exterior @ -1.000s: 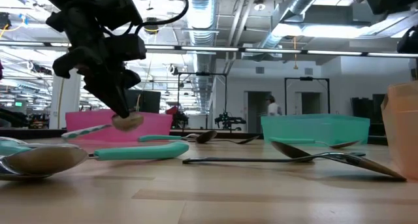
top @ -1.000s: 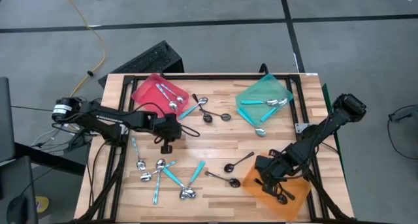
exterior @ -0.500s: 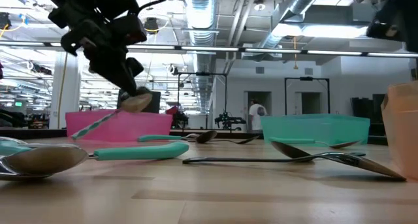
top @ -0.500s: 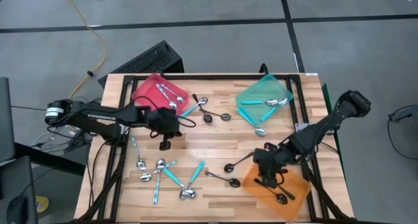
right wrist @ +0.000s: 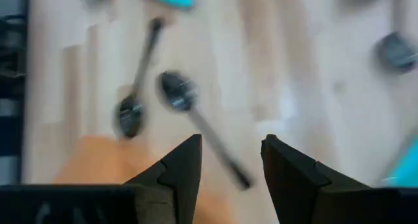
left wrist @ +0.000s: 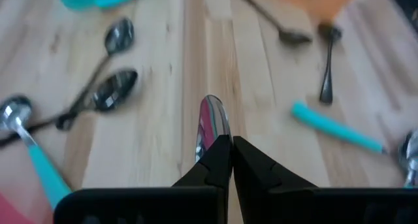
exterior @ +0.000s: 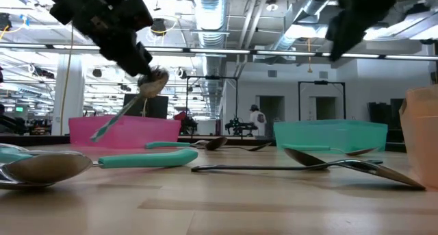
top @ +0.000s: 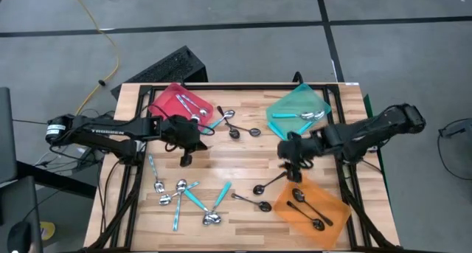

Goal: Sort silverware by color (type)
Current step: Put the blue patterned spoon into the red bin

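My left gripper [top: 195,135] is shut on a shiny silver spoon [left wrist: 212,119] and holds it above the table, just near of the red tray [top: 177,105], which holds silver spoons. My right gripper [top: 292,151] is open and empty. It hovers mid-table between the teal tray [top: 299,109], which holds teal-handled spoons, and the orange tray [top: 310,209], which holds two black spoons. Two more black spoons [right wrist: 189,113] lie on the wood below it. My left gripper pinches the silver spoon between its two fingers just behind the bowl [left wrist: 214,134]; the bowl sticks out past the fingertips. The fingers slant down from above. The spoon is lifted clear, and its handle [exterior: 118,120] hangs slanting down below the gripper.
Several silver and teal-handled spoons [top: 184,198] lie at the near left. A few more spoons [top: 234,127] lie between the red and teal trays. Two black spoons [top: 265,190] lie left of the orange tray. Bare wood shows at mid-table.
My left gripper has risen and gone toward the far edge and the red tray, carrying the silver spoon higher. My right gripper has left the orange tray, rising and going toward the far edge and the table's left to mid-table.
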